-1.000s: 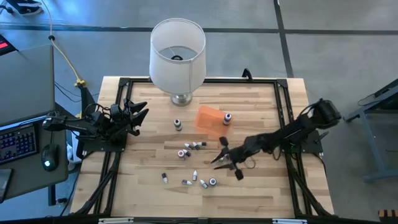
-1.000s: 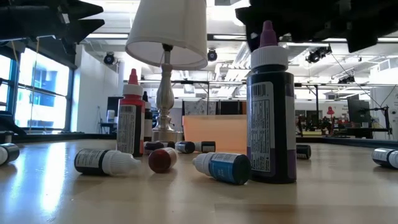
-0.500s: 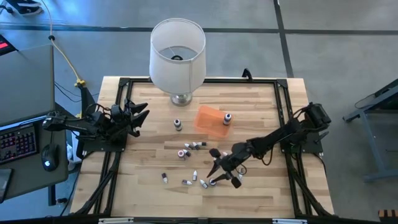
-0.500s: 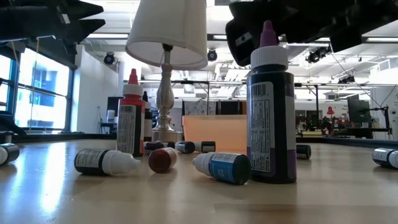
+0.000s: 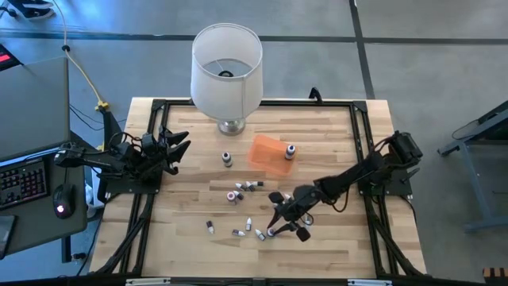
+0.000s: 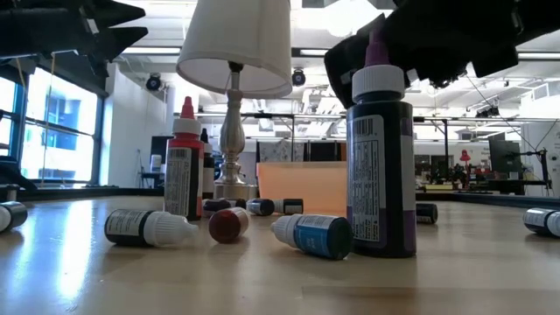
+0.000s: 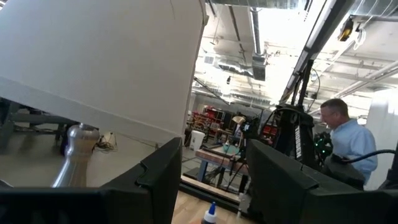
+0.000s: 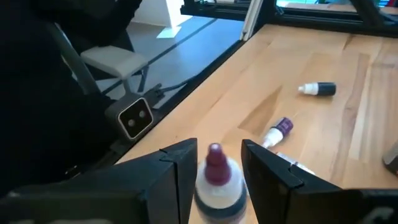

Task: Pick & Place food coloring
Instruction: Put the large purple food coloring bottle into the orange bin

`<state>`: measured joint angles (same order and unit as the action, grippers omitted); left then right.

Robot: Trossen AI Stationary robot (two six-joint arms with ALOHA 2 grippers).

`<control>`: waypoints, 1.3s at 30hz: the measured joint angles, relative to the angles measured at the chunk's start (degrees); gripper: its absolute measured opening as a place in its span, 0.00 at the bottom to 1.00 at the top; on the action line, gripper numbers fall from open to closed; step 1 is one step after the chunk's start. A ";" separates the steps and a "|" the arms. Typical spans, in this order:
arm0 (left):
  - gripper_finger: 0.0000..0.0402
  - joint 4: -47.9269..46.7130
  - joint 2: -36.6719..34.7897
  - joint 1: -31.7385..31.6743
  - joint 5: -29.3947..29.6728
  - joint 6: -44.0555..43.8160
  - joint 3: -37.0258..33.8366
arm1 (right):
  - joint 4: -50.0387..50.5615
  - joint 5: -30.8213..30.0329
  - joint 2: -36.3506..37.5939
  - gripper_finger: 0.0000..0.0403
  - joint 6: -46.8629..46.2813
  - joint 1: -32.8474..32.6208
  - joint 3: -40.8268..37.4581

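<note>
Several small food coloring bottles (image 5: 244,189) lie and stand scattered on the wooden table. One dark bottle with a purple cap (image 6: 380,157) stands upright on its base near the front; it also shows in the right wrist view (image 8: 215,180). My right gripper (image 5: 276,224) is open and low over it, one finger on each side of its cap and shoulder (image 8: 217,157); I cannot tell whether they touch. My left gripper (image 5: 179,143) is open and empty at the table's left edge.
An orange tray (image 5: 268,152) sits behind the bottles, with one bottle (image 5: 290,149) at its right end. A big white lamp (image 5: 227,71) stands at the far edge. A red bottle (image 6: 184,166) stands upright, with lying bottles (image 6: 313,236) around it. A person (image 7: 348,134) is beyond the table.
My right gripper has gone toward the table's near edge and a little left, and down, to stand around the upright purple-capped bottle. The bottle has not moved.
</note>
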<state>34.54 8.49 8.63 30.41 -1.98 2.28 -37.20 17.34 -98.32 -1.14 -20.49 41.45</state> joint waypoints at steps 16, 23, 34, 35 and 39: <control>0.45 0.00 0.00 0.00 0.02 0.00 0.00 | -3.23 -0.82 -3.77 0.19 0.28 -0.20 0.37; 0.45 0.00 0.02 0.00 0.04 0.00 0.00 | -8.30 2.86 -8.42 0.15 0.17 0.66 2.16; 0.45 -0.27 0.00 0.00 0.07 0.00 0.00 | -5.80 2.50 -3.08 0.14 -0.55 3.29 1.79; 0.45 -0.31 0.01 0.02 0.09 0.00 0.00 | -4.77 2.27 -1.01 0.14 -0.55 3.59 1.79; 0.45 -0.46 0.00 0.00 0.09 0.00 0.00 | 3.83 -3.56 8.18 0.14 0.38 4.78 1.86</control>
<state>34.08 8.49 8.62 30.51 -1.98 2.28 -33.37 13.79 -90.14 -0.75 -15.70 43.31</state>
